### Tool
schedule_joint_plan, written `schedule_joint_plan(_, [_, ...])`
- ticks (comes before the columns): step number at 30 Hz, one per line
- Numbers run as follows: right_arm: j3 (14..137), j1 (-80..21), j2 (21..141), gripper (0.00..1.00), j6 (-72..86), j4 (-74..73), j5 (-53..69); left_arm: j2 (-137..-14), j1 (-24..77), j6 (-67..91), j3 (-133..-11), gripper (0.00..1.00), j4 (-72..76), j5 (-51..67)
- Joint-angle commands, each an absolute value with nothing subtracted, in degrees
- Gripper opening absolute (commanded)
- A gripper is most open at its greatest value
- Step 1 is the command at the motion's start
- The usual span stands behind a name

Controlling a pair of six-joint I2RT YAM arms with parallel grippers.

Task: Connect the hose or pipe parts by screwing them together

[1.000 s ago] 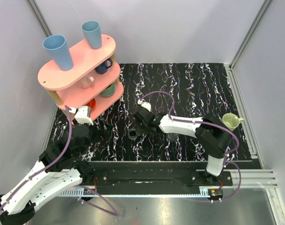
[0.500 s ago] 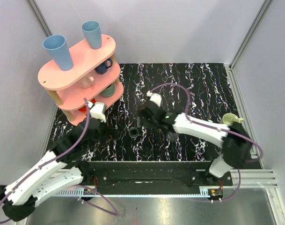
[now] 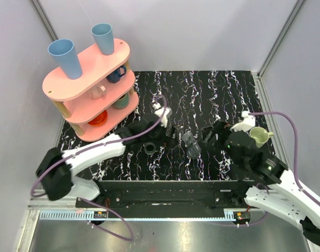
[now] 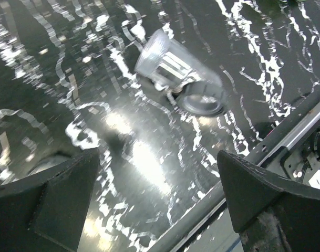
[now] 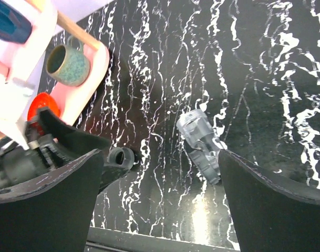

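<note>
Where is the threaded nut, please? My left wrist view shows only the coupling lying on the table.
Observer: The nut rests on the table, apart from the coupling, left of it in the top view.
Operator: Thank you. Is the right gripper holding anything?
Observer: No, it is open and empty, with the coupling lying just ahead of it.
Operator: Is anything else standing nearby?
Observer: A green cup stands near the table's right edge.

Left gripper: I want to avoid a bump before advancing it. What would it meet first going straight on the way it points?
Likely the grey tubular plastic coupling, lying ahead of the left gripper, jaws open; depth is unclear, so it may touch the black marbled table first.
</note>
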State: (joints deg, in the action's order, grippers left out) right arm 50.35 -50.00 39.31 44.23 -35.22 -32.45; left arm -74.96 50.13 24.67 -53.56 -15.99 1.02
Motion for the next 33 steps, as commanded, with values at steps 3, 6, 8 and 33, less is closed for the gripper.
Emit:
schedule_joint_plan(3, [46.2, -50.3, 28.8, 1.00, 44.2, -38.1, -39.5, -89.4, 55.0, 26.1, -60.6, 0.99, 0.9, 6.7])
schedule_joint_plan(6, [46.0, -50.3, 26.6, 1.00, 43.3, -38.8, -40.2, -94.6, 57.6, 24.6, -63.2, 0.99, 2.3, 5.7])
schedule_joint_plan(8, [46.0, -50.3, 26.0, 1.00, 42.7, -38.9, -40.2, -96.9, 58.4, 24.0, -64.9, 0.99, 2.6, 5.0])
schedule_joint_plan(33, [45.5, -50.3, 24.0, 1.00, 40.5, -40.1, -42.3, -107.9, 58.6, 17.8, -62.4, 0.94, 11.3, 9.0])
